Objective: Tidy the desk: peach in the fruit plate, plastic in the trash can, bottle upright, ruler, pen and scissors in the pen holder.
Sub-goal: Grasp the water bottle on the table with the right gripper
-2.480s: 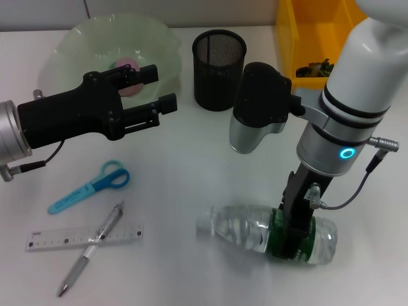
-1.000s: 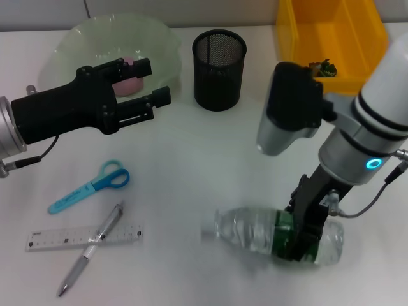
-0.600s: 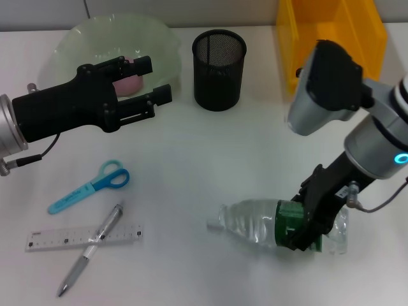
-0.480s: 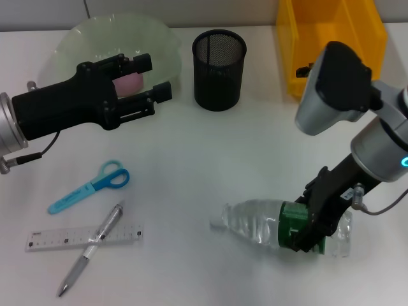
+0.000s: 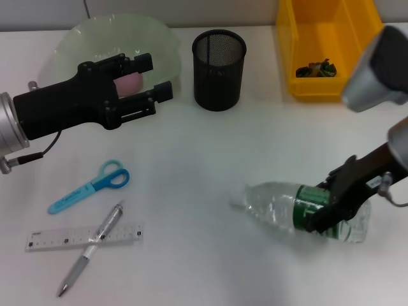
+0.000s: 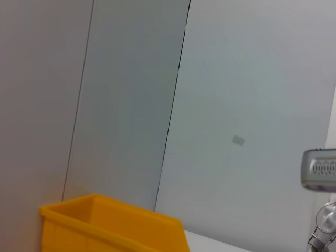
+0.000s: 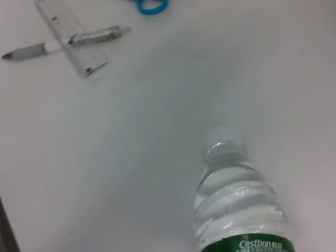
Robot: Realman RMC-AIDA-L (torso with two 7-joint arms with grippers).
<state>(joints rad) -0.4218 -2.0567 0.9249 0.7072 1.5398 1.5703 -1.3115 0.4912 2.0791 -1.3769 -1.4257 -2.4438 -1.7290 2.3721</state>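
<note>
Bottle (image 5: 299, 212) is held tilted toward four o'clock, cap raised off the table (image 5: 210, 166) and pointing at nine o'clock. The right pincer (image 5: 331, 207) is clamping it around the green label — a mid-body hold that probably suits tipping it upright. The left pincer (image 5: 150, 80), fingers parted and empty, is hovering at ten o'clock beside the fruit plate (image 5: 76, 38).

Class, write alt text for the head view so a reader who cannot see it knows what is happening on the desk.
The right pincer grips a water bottle at its green label, cap end tilted off the white desk. The left pincer hovers over the green fruit plate holding a peach. Scissors, pen and ruler lie outside the black pen holder.
</note>
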